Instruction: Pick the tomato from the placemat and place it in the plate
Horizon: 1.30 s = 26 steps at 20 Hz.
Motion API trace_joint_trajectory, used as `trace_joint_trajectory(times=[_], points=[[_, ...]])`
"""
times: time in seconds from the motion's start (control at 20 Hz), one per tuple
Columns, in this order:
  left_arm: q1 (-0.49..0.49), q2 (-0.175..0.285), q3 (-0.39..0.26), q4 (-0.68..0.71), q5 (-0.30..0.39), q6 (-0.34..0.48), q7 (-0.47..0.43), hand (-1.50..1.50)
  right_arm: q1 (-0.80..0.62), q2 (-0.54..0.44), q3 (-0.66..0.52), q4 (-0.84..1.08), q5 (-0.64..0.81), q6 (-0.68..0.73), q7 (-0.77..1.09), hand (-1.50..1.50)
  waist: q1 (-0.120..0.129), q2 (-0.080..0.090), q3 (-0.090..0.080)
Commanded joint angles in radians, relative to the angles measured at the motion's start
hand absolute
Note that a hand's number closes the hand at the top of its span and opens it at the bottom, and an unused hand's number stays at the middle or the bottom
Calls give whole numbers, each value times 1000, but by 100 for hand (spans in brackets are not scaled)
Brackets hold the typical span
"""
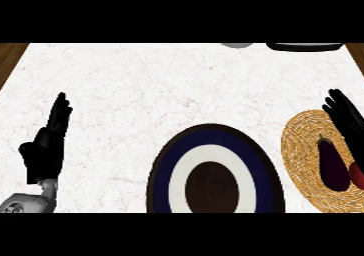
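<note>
A red tomato (361,176) lies at the right edge of a round woven placemat (303,160), only partly in the picture. Beside it on the mat rests a dark purple eggplant (332,165). My right hand (349,119) hovers over the mat's far right side, just beyond the tomato, fingers straight and open, holding nothing. A large plate (164,175) with dark blue and white rings and a brown middle sits at the front centre, left of the mat. My left hand (48,140) rests open at the left, fingers up.
The white marble counter (155,85) ends in wooden strips at both sides. At the far edge, a grey object (237,45) and a dark flat object (303,47) are partly cut off.
</note>
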State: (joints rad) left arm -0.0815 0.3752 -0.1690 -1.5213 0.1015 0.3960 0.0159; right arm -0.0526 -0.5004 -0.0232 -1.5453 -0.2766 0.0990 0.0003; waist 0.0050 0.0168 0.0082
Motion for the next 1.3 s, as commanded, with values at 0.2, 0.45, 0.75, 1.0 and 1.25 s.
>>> trace_joint_trajectory(times=[0.2,0.45,0.75,1.0,1.25], points=[[-82,29,-13,47,-8,-119,4,0,-136,137,-115,26,-115,-159,94,-150,-8,-17,-9],[-131,-26,-64,45,-6,-116,63,0,-11,-112,43,65,410,-209,-49,150,-17,-10,-7],[-140,-8,-1,100,16,-191,47,0,172,83,26,132,372,-279,-299,-150,-11,-17,-8],[-102,-13,-15,41,-4,-185,65,0,286,0,-36,3,473,-380,-301,-150,-15,-22,-8],[-168,-41,7,138,-19,-188,46,0,318,-175,-138,-285,441,-262,-11,-150,-28,-20,-11]])
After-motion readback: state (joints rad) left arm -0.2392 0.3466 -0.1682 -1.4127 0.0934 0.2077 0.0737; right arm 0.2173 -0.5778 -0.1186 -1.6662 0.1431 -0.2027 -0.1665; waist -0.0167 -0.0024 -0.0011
